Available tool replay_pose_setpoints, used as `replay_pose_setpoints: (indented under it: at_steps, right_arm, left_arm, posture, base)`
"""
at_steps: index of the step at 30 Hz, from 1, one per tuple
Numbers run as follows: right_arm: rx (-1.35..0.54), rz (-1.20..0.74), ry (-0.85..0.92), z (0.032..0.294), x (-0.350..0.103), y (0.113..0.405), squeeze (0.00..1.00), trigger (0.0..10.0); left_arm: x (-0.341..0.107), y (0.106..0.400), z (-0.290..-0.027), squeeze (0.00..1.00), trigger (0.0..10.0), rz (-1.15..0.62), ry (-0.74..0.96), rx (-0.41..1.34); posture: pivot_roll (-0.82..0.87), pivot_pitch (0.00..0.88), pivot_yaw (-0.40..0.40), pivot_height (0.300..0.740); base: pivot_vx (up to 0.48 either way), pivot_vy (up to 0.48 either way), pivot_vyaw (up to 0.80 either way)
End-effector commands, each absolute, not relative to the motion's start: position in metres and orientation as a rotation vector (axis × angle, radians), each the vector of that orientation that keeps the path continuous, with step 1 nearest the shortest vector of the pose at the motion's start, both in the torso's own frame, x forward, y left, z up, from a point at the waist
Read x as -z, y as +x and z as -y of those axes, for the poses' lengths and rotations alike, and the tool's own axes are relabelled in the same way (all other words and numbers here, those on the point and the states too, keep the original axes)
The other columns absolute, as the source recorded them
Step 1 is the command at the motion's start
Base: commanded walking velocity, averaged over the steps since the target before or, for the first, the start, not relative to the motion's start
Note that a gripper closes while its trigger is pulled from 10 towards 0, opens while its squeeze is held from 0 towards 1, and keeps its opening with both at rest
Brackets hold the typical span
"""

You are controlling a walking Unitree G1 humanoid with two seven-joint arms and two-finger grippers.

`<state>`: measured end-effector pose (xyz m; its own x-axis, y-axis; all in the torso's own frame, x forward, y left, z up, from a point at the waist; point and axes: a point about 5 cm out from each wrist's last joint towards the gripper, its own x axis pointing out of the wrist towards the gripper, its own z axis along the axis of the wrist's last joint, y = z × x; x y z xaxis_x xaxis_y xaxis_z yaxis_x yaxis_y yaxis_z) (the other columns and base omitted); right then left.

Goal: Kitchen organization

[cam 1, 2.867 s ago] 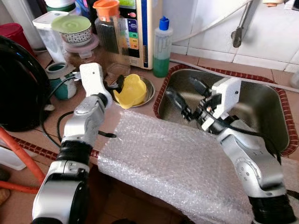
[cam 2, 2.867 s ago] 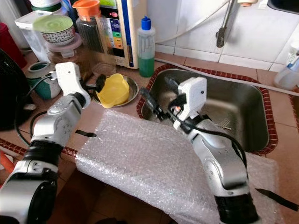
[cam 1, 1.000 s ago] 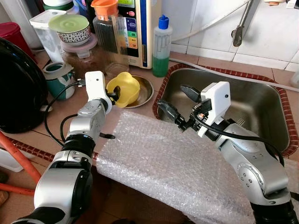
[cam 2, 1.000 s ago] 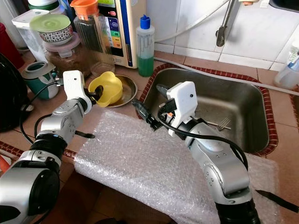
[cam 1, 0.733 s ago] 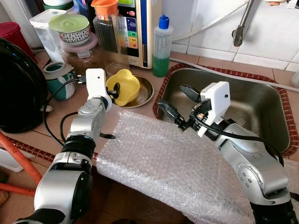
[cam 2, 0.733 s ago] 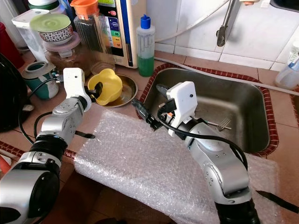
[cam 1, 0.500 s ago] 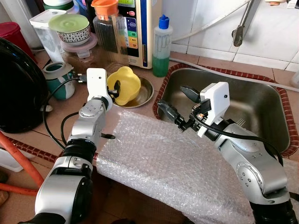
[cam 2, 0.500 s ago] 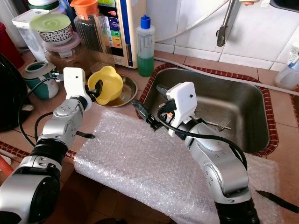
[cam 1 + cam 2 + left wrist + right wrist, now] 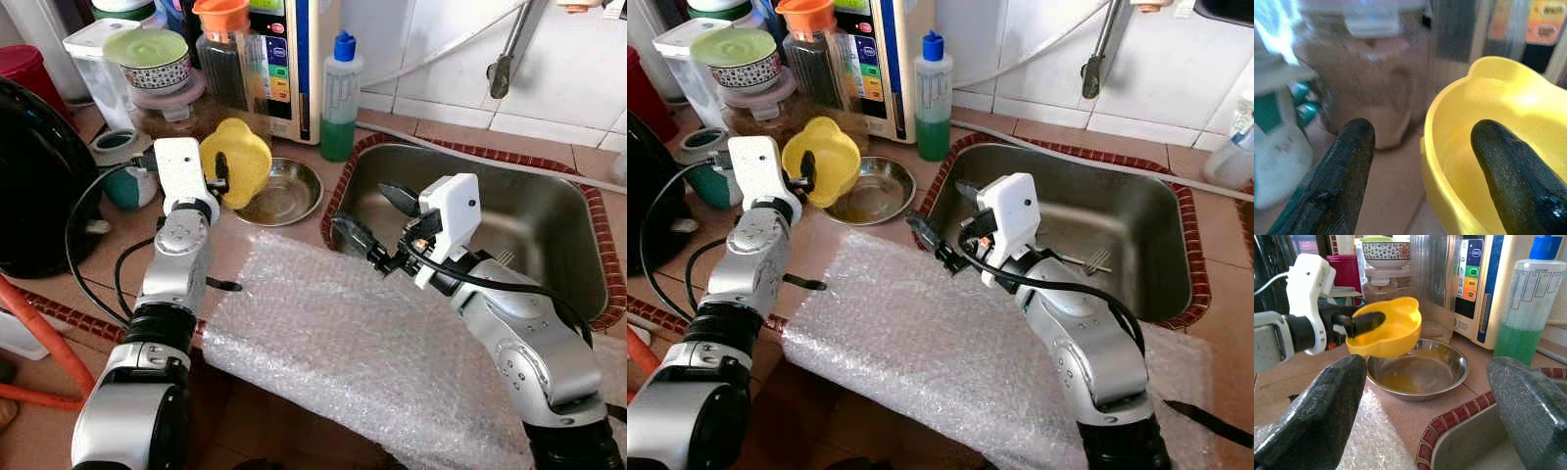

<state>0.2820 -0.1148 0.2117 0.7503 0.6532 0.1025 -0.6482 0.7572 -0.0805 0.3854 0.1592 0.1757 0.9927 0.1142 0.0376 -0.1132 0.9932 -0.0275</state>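
Yellow lobed plastic bowl (image 9: 823, 160), tilted mouth sideways over a round steel dish (image 9: 868, 190), rim pinched in left gripper (image 9: 809, 172) jaws; right gripper (image 9: 945, 217) jaws spread wide.

Coloured labels on white appliance (image 9: 1472, 269), bottle (image 9: 1528, 303) print, none legible

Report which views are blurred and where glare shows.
Left wrist view: jars behind are blurred, the yellow bowl has a bright highlight. Right wrist view: the near fingers are soft, the steel dish sharp. Left eye view: daylight gleams off the sink wall.
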Motion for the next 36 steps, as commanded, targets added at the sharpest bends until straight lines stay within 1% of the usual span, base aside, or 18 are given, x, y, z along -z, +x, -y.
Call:
replay_pose_setpoints:
  at_steps: [1, 6, 10, 12, 13, 14, 15, 17, 20, 26, 29, 36]
  right_arm:
    - [-0.718, 0.144, -0.047, 0.115, -0.216, 0.283, 0.0, 10.0]
    - [-0.717, 0.144, -0.05, 0.115, -0.216, 0.283, 0.0, 10.0]
    - [-0.697, 0.147, -0.058, 0.118, -0.216, 0.285, 0.0, 10.0]
    - [-0.615, 0.154, -0.056, 0.124, -0.216, 0.291, 0.0, 10.0]
    - [-0.543, 0.154, -0.027, 0.131, -0.216, 0.298, 0.0, 10.0]
    - [-0.543, 0.154, -0.027, 0.131, -0.216, 0.298, 0.0, 10.0]
    - [-0.448, 0.157, 0.026, 0.141, -0.219, 0.306, 0.0, 10.0]
    - [-0.344, 0.17, 0.151, 0.154, -0.226, 0.316, 0.0, 10.0]
    - [-0.299, 0.189, 0.272, 0.163, -0.235, 0.321, 0.0, 10.0]
    - [-0.32, 0.25, 0.423, 0.161, -0.255, 0.323, 0.0, 10.0]
    - [-0.344, 0.253, 0.416, 0.156, -0.259, 0.323, 0.0, 10.0]
    - [-0.435, 0.138, 0.5, 0.141, -0.251, 0.322, 0.0, 10.0]
  left_arm:
    - [-0.175, 0.385, -0.159, 0.0, 10.0, 0.036, -0.046, -0.115]
    - [-0.184, 0.384, -0.157, 0.0, 10.0, 0.084, -0.044, -0.115]
    - [-0.204, 0.382, -0.15, 0.0, 10.0, 0.203, -0.053, -0.087]
    - [-0.21, 0.379, -0.141, 0.0, 10.0, 0.239, -0.058, -0.044]
    - [-0.215, 0.376, -0.131, 0.0, 10.0, 0.282, -0.053, 0.007]
    - [-0.215, 0.376, -0.131, 0.0, 10.0, 0.282, -0.053, 0.007]
    - [-0.216, 0.37, -0.117, 0.0, 10.0, 0.32, -0.038, 0.078]
    - [-0.214, 0.364, -0.103, 0.0, 10.0, 0.337, -0.041, 0.149]
    - [-0.208, 0.36, -0.092, 0.0, 10.0, 0.328, -0.024, 0.195]
    - [-0.204, 0.356, -0.08, 0.0, 10.0, 0.335, 0.01, 0.246]
    - [-0.206, 0.355, -0.078, 0.0, 10.0, 0.342, 0.007, 0.248]
    - [-0.212, 0.352, -0.076, 0.0, 10.0, 0.373, 0.018, 0.258]
  posture:
    - [-0.05, 0.084, 0.039, 0.74]
    - [-0.05, 0.083, 0.037, 0.74]
    - [-0.05, 0.084, 0.034, 0.74]
    - [-0.05, 0.084, 0.033, 0.74]
    - [-0.05, 0.084, 0.033, 0.74]
    - [-0.05, 0.084, 0.033, 0.74]
    - [-0.04, 0.083, 0.033, 0.74]
    - [-0.04, 0.083, 0.035, 0.74]
    - [-0.04, 0.082, 0.037, 0.74]
    - [-0.04, 0.081, 0.04, 0.74]
    - [-0.04, 0.081, 0.04, 0.74]
    - [-0.04, 0.082, 0.04, 0.74]
  base:
    - [0.0, 0.0, 0.0]
    - [0.0, 0.0, 0.0]
    - [0.0, 0.0, 0.0]
    - [0.0, 0.0, 0.0]
    - [0.0, 0.0, 0.0]
    - [0.0, 0.0, 0.0]
    - [0.0, 0.0, 0.0]
    - [0.0, 0.0, 0.0]
    - [0.0, 0.0, 0.0]
    - [0.0, 0.0, 0.0]
    - [0.0, 0.0, 0.0]
    - [0.0, 0.0, 0.0]
